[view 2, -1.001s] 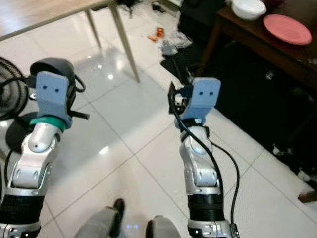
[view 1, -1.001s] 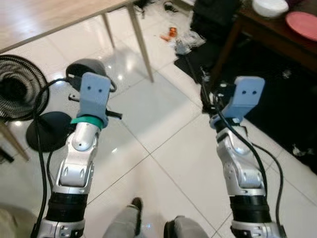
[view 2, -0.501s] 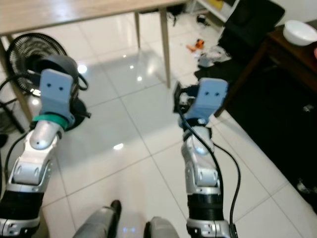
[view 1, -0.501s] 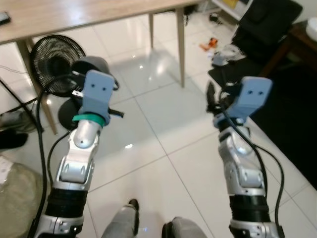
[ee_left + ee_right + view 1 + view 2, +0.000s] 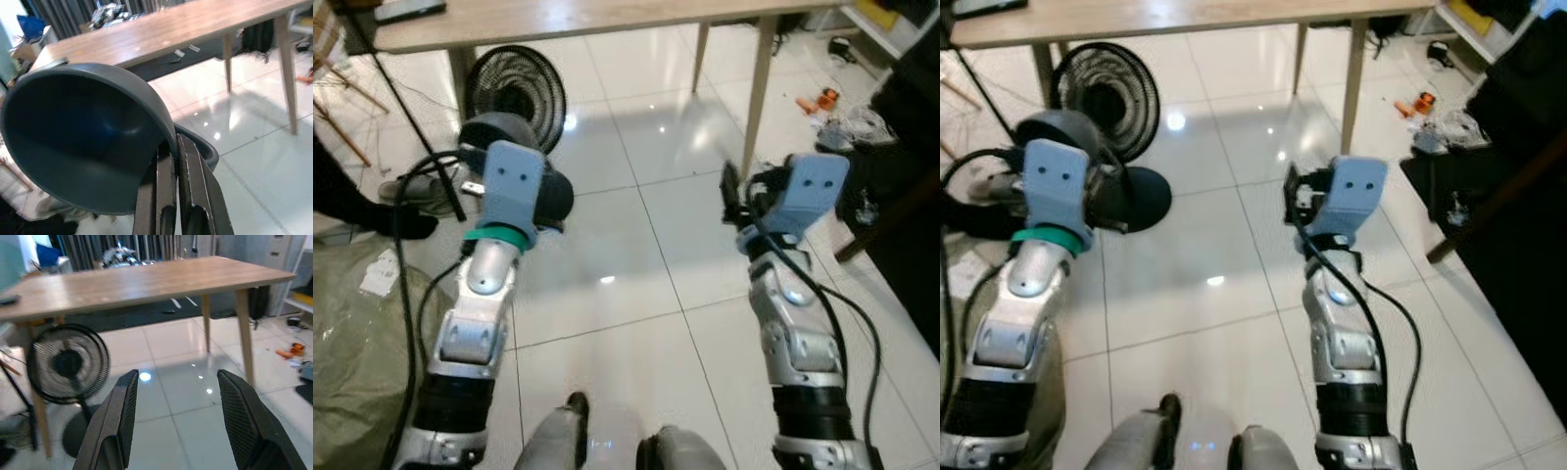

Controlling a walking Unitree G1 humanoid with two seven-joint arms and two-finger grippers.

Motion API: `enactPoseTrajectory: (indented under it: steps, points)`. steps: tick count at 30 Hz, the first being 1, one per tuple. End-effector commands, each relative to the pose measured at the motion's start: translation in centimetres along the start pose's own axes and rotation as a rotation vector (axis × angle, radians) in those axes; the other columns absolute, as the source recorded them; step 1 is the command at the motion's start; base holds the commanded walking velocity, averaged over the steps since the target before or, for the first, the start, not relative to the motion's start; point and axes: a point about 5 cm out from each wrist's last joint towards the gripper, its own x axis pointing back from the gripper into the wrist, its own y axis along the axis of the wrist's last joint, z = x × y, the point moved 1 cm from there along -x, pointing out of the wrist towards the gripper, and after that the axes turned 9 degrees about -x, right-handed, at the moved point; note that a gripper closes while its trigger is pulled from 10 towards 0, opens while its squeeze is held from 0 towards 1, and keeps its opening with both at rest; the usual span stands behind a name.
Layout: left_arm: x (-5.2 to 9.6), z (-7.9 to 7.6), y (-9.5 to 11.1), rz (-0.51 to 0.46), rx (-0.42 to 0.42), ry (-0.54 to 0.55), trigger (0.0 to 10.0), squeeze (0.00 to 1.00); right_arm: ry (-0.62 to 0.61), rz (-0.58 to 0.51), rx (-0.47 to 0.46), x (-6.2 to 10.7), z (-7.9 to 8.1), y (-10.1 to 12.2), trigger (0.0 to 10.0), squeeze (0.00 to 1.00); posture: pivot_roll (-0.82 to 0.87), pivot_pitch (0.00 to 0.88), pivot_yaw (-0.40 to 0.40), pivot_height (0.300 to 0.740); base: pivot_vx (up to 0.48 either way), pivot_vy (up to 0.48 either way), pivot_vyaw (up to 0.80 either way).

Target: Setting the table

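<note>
dark mug (image 5: 83,142) in the air over the tiled floor (image 5: 636,255), short of the wooden table (image 5: 137,284). left gripper (image 5: 178,186) pinches its rim, fingers nearly closed. likely rigid, glazed, slippery, breakable; a rim pinch may tilt. right gripper (image 5: 178,423) spread wide, holding nothing. fan (image 5: 517,86) beside the near table edge.

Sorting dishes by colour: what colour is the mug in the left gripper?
Dark blue-grey mug, clearest in the left wrist view, pinched at its rim by the left gripper.
</note>
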Motion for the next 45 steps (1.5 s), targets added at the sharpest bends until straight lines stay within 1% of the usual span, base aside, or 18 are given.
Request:
enactPoseTrajectory:
  steps: [1, 5, 17, 45]
  points:
    - [0.0, -0.21, -0.03, -0.003, 0.003, 0.002, 10.0, 0.0, -0.014, 0.016, -0.01, 0.21, -0.4, -0.41, 10.0, 0.0, 0.04, 0.05, 0.01, 0.74, 0.39, 0.0, 0.0]
    - [-0.26, -0.08, -0.16, 0.011, 0.004, 0.018, 10.0, 0.0, -0.021, 0.013, -0.015, 0.18, -0.51, -0.34, 10.0, 0.0, 0.03, 0.049, 0.01, 0.74, 0.48, 0.0, 0.0]
    - [-0.36, -0.31, -0.1, 0.008, 0.011, 0.011, 10.0, 0.0, -0.036, 0.008, -0.015, 0.17, -0.84, -0.26, 10.0, 0.0, 0.03, 0.041, 0.007, 0.74, 0.48, 0.0, 0.0]
    - [-0.48, -0.41, 0.05, -0.003, 0.013, 0.01, 10.0, 0.0, -0.032, -0.004, -0.026, 0.0, -0.71, -0.14, 10.0, 0.0, 0.04, 0.036, 0.005, 0.74, 0.48, 0.0, 0.0]
